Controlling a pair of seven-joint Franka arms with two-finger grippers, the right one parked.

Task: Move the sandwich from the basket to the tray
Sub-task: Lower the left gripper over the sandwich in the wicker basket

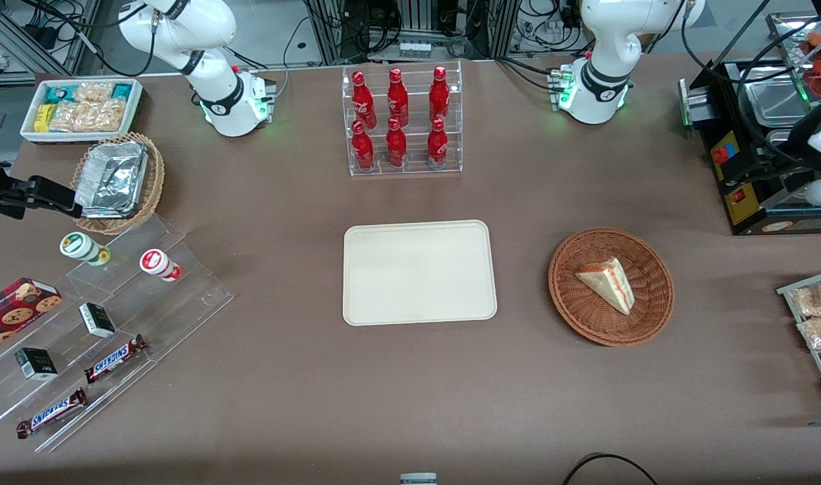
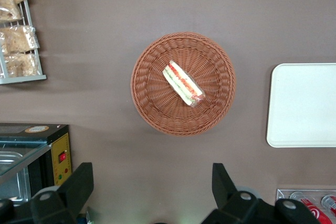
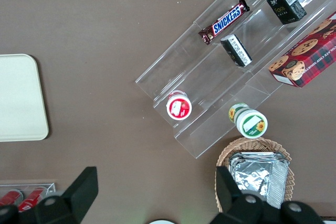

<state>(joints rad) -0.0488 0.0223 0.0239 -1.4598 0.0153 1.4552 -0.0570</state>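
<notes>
The pincer (image 2: pixel 152 192) is hanging high above the brown surface (image 1: pixel 410 391), its two dark fingers (image 2: pixel 79 184) spread wide with nothing between them. It is looking straight down on the basket (image 2: pixel 149 111), well clear of it.

The basket (image 1: pixel 565 296) is sitting flat on the surface toward the working arm's end, and the sandwich (image 2: pixel 182 83) is lying inside it, near the middle, resting on the woven floor. In the front view the sandwich (image 1: pixel 607 283) is showing its pale bread face, with the red and orange layers running along one edge; in the left wrist view the red, orange and green filling is facing upward.

The tray (image 1: pixel 420 273) is lying flat at the middle of the surface, beside the basket but apart from it, with bare brown surface between the two. Its rounded corner and low rim (image 2: pixel 273 103) are also showing in the left wrist view.

Farther from the front camera than the tray, a clear rack of red bottles (image 1: pixel 402 121) is standing upright. A rack of snack packs (image 2: pixel 16 30) is lying toward the working arm's end, near the basket but not touching it, and a black machine with a yellow panel (image 1: pixel 743 182) is sitting close by.
</notes>
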